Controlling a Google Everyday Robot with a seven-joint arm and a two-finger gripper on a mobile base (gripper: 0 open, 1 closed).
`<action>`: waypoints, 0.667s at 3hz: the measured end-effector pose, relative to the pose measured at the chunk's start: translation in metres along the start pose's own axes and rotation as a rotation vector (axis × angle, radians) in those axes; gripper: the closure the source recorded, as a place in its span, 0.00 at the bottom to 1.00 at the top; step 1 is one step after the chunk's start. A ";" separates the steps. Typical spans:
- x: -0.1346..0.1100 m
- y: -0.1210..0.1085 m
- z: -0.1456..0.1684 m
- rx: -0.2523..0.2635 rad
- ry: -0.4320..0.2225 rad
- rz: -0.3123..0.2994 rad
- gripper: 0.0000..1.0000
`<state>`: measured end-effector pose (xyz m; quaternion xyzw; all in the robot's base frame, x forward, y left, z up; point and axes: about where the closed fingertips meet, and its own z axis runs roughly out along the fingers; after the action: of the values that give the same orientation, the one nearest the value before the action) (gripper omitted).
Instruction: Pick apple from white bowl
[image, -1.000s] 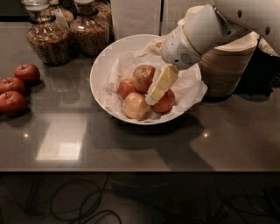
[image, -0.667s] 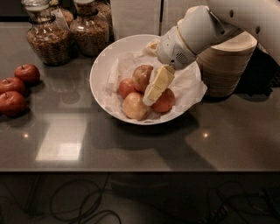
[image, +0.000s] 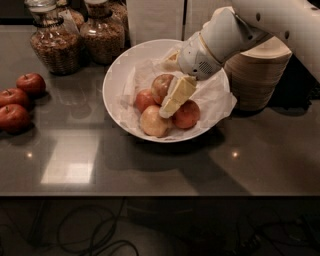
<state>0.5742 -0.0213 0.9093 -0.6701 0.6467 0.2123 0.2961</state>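
The white bowl (image: 116, 80), lined with crumpled white paper, stands in the middle of the dark counter and holds several apples. The mottled red-orange apple (image: 161, 86) with a yellowish blush lies at the back of the pile. A paler yellow-tan apple (image: 153, 121) lies at the front, a red one (image: 144, 99) at the left and another red-orange one (image: 187, 115) at the right. My gripper (image: 169, 106) reaches down into the bowl from the upper right. It sits among the apples, its fingers on either side of the mottled apple and touching or nearly touching it.
Three small dark red apples (image: 15, 100) lie at the counter's left edge. Four glass jars (image: 55, 42) of grain stand at the back left. A stack of beige disposable bowls (image: 257, 75) stands right of the white bowl, under my arm (image: 260, 25).
My arm and gripper have shifted slightly left, closer against the mottled apple. The apples and the bowl have not moved.
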 end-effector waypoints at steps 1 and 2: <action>0.000 0.000 0.000 0.000 0.000 0.000 0.41; 0.000 0.000 0.000 0.000 0.000 0.000 0.65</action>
<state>0.5742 -0.0212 0.9093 -0.6701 0.6467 0.2123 0.2961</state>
